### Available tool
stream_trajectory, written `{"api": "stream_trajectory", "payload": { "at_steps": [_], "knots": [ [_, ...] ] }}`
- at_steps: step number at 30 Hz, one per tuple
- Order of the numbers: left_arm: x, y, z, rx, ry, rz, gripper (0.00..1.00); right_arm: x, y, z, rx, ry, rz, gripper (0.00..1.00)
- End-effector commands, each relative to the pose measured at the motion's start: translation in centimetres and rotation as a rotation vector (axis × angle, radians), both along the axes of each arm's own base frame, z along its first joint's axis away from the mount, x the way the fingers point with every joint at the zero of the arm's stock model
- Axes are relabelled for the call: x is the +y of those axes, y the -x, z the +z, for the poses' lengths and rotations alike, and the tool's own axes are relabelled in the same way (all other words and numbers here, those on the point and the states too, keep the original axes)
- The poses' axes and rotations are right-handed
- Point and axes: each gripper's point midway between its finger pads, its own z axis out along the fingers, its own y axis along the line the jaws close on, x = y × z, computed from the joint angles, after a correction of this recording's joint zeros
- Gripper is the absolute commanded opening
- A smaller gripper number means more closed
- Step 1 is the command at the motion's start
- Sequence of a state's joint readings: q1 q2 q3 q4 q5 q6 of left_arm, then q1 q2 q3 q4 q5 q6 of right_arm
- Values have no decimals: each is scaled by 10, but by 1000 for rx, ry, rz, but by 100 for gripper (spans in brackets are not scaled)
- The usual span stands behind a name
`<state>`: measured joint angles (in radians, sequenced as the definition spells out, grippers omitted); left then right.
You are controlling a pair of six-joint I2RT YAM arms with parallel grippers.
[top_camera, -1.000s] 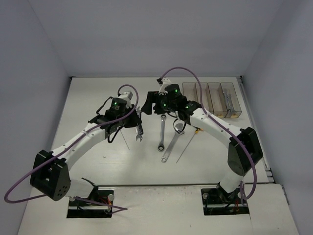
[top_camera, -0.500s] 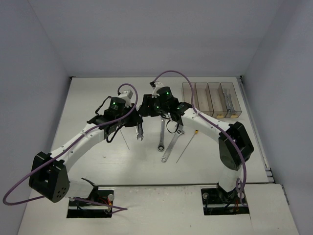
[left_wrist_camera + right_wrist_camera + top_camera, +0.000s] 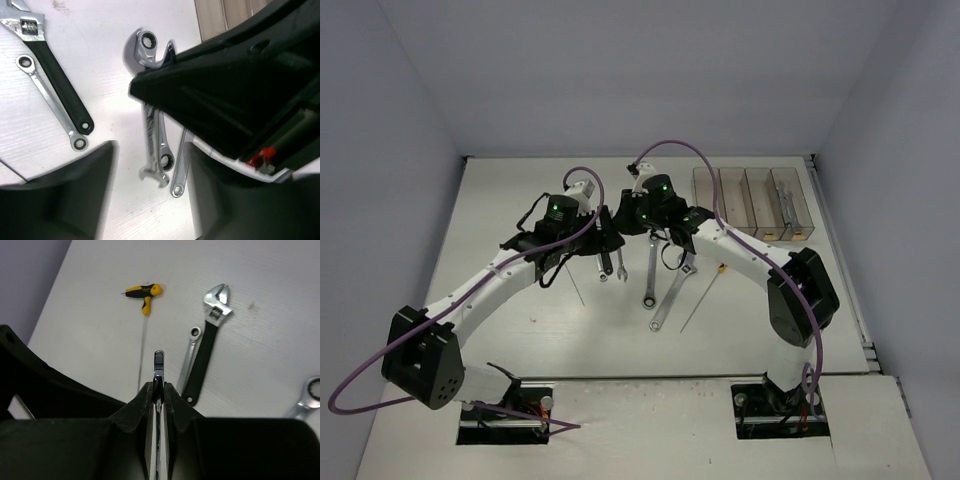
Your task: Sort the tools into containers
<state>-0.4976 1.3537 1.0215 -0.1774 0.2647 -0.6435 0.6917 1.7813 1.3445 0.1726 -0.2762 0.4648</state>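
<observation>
Top view: both end effectors meet over the middle of the counter, just beside each other.

Right end effector: fingers together, clamped on a thin silver tool. The tool is edge-on to my wrist camera, with its tip sticking out past the fingertips. It is clear of the counter.

Left end effector: fingers apart, nothing in them. Two silver wrenches show in the gap between the fingers: an open-ended one held by my right end effector, and a ring wrench on the counter behind it. My right arm fills the upper right of this view, and a ring-ended wrench shows at its edge.

Loose tools, right wrist view:
- T-handle driver, yellow and black, thin rod running toward the camera.
- Black-handled adjustable spanner.
- Slim ratchet wrench, just beside the spanner, roughly parallel to it.

Loose tools, top view, near side of the end effectors:
- Long ring wrench.
- Silver adjustable spanner, beside it.
- Rod driver with yellow handle, further right.

The containers stand in a row of four at the far right of the counter. The rightmost one holds a silver spanner; contents of the other three not readable.
</observation>
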Motion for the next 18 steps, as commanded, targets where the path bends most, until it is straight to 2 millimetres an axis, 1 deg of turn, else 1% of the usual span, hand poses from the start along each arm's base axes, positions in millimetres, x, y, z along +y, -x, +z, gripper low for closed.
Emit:
{"api": "stream_trajectory", "payload": {
  "at_steps": [1,2,3,4,6,8,9,10,11,12,14,16,17,18],
  "knots": [
    [0,-15,25,-57,8,37,71,-50,-49,44,-175,46,-129,0],
    [3,-15,22,-47,-9,52,76,-68,-58,46,-185,77,-162,0],
    [6,-14,20,-39,-24,64,82,-96,-69,47,-182,117,-213,0],
    [11,-12,15,-17,-48,77,84,-119,-82,55,-230,183,-257,0],
    [25,-13,8,2,-105,131,87,-167,-94,53,-238,341,-315,0],
    [38,-8,-2,39,-162,169,87,-229,-113,52,-253,523,-447,0],
    [46,-6,-6,52,-196,198,87,-261,-121,52,-256,624,-485,0],
    [54,-6,-9,56,-223,222,87,-288,-127,53,-255,698,-512,0],
    [59,-6,-11,60,-246,240,87,-310,-131,55,-253,756,-532,0],
    [64,-3,-14,73,-265,247,87,-326,-135,58,-257,808,-550,0],
    [70,3,-18,93,-288,249,87,-375,-142,63,-242,893,-620,0],
    [75,7,-19,99,-302,261,87,-408,-148,66,-231,945,-666,0],
    [77,8,-19,99,-307,265,87,-424,-153,65,-223,954,-675,0],
    [78,10,-19,100,-309,267,87,-435,-158,63,-217,963,-685,0]
  ]
}}
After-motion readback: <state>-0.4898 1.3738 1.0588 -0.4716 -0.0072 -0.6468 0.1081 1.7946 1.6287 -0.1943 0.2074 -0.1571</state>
